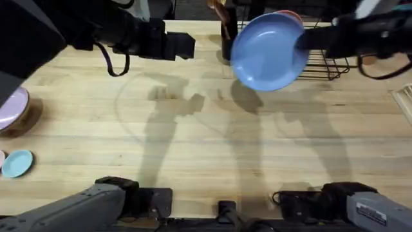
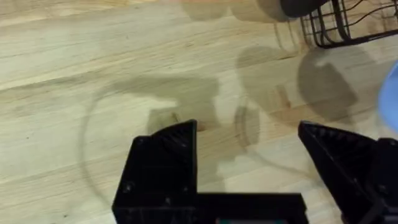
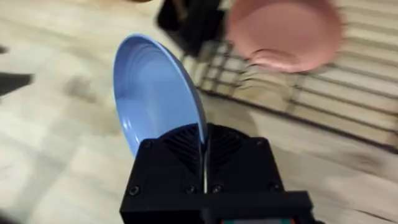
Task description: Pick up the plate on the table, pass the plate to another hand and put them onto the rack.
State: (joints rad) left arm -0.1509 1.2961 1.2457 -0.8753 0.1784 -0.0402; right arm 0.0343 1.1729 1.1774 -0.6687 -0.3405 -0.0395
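Note:
The blue plate [image 1: 267, 51] hangs in the air in front of the black wire rack [image 1: 325, 64] at the table's far right side. My right gripper [image 1: 302, 40] is shut on the plate's rim, and the right wrist view shows the plate [image 3: 155, 93] edge-on between the fingers [image 3: 242, 162]. A pink plate [image 3: 285, 34] stands in the rack [image 3: 354, 87] beyond it. My left gripper [image 2: 249, 134] is open over bare table [image 2: 93, 74] with nothing between its fingers; its arm [image 1: 148, 38] reaches across the far left.
A lavender plate [image 1: 11, 106] sits at the table's left edge, with a small light-blue dish [image 1: 17, 163] nearer the front. A dark object [image 1: 226, 26] stands beside the rack's left end. A rack corner [image 2: 339, 28] shows in the left wrist view.

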